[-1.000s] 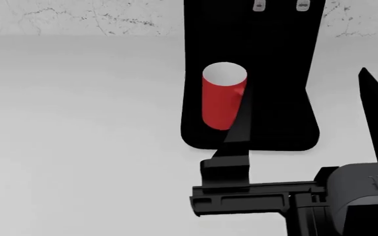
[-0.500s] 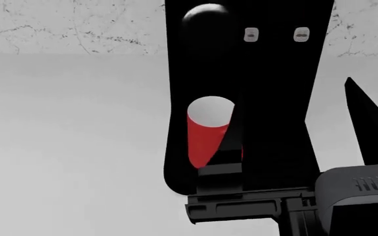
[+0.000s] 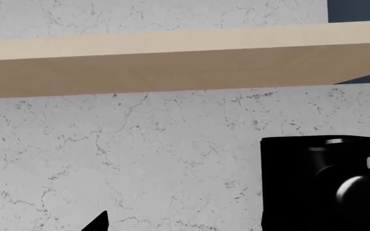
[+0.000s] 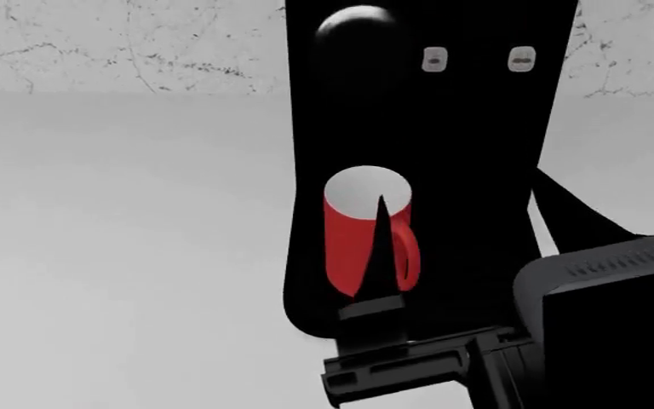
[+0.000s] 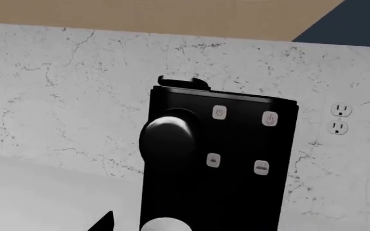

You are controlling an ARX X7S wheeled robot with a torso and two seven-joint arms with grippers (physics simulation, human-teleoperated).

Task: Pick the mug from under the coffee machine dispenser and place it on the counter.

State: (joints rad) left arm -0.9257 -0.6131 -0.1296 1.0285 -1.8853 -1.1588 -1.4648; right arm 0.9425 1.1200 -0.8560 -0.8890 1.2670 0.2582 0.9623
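The red mug [image 4: 356, 243] stands upright on the flat base of the black coffee machine dispenser [image 4: 475, 128], under its glossy knob, with the handle turned right. My right gripper [image 4: 459, 192] is open at the mug. One pointed finger [image 4: 381, 247] crosses the front of the mug between body and handle. The other finger [image 4: 571, 217] lies right of the machine. In the right wrist view the mug's pale inside [image 5: 165, 225] shows at the edge below the machine [image 5: 236, 192], beside one fingertip [image 5: 103, 222]. Only one fingertip [image 3: 98, 222] of my left gripper shows, far to one side.
The white-grey counter [image 4: 134, 256] stretches left of the machine to a marbled backsplash [image 4: 100, 43]. A wooden shelf [image 3: 172, 62] hangs above on the wall. A wall outlet [image 5: 339, 118] sits right of the machine. The machine [image 3: 326, 183] also shows in the left wrist view.
The head view tilted up a second ago and has held since. My right wrist has swung up and in; its near finger now stands across the mug's front.
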